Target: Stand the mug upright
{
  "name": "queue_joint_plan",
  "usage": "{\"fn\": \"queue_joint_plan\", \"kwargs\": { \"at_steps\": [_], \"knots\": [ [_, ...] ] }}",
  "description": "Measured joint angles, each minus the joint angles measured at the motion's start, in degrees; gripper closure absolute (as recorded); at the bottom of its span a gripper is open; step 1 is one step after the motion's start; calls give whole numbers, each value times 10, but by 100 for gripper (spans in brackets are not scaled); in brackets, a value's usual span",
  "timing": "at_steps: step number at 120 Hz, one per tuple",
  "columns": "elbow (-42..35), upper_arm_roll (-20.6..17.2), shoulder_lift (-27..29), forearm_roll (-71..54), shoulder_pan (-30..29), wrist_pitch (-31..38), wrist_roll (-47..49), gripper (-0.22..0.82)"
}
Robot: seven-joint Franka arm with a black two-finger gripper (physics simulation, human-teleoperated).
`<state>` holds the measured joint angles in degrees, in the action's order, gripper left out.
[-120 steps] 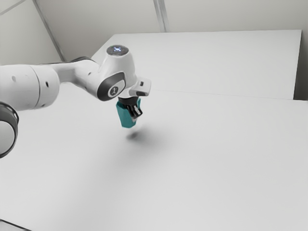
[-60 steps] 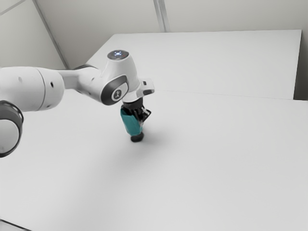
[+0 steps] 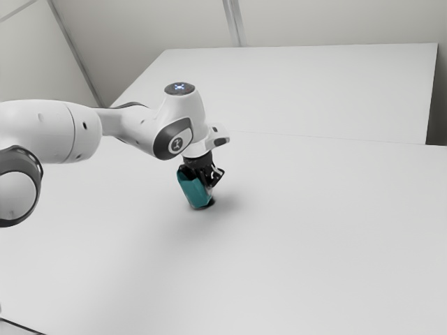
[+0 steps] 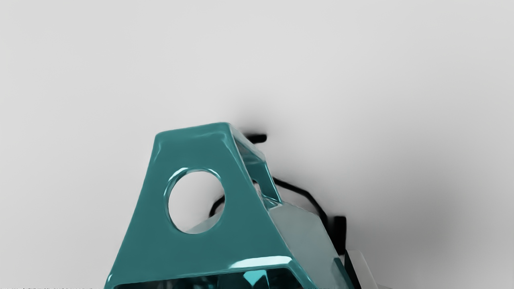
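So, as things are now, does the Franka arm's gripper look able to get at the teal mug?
Yes, it seems so: the gripper is right at the upper part of the mug, and no other object appears to stand between them. How firm a hold it could have, I cannot tell.

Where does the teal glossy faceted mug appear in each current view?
Exterior view: the teal glossy faceted mug, tilted, just below the end of the white robot arm.
Wrist view: the mug, close to the camera, a round hole facing it.
Shared landmark: the smooth white tabletop behind it.
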<state>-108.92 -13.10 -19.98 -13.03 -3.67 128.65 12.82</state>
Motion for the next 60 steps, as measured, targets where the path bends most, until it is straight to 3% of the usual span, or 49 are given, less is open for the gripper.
{"fn": "queue_joint_plan", "kwargs": {
  "at_steps": [21, 60],
  "knots": [
    [0, 0, -3, 1, 3, -7, 14, 74],
    [0, 1, 31, 11, 5, -17, 23, 26]
  ]
}}
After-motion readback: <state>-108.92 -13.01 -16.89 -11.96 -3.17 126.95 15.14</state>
